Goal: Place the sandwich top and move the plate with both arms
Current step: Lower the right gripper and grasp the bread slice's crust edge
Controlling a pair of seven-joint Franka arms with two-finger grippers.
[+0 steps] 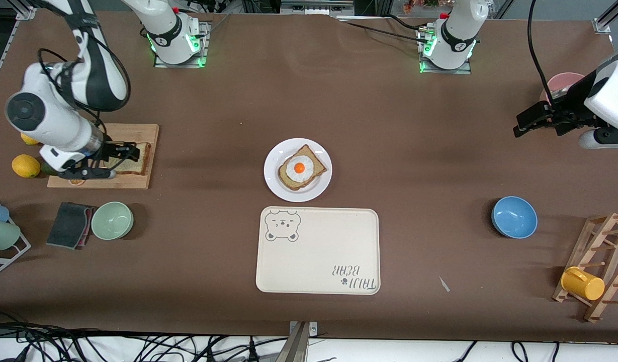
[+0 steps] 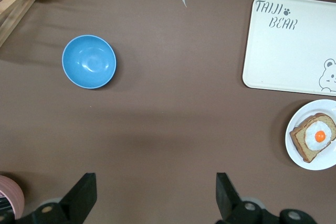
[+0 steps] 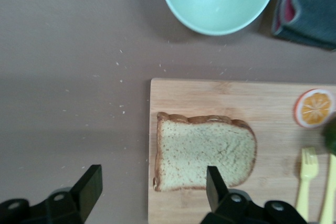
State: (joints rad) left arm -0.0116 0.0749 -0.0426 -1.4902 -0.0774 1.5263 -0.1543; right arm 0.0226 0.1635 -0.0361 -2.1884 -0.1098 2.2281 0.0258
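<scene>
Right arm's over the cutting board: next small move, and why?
Probably lower the right claw onto the bread slice and close. Its fingers stand open with one over the slice and one off the cutting board, and the slice lies flat, ungripped. The egg toast on the plate has no top yet.

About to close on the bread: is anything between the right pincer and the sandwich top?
Nothing visible. The open right pincer hangs over the wooden cutting board, directly above the light tan speckled bread slice, whose top is bare.
</scene>
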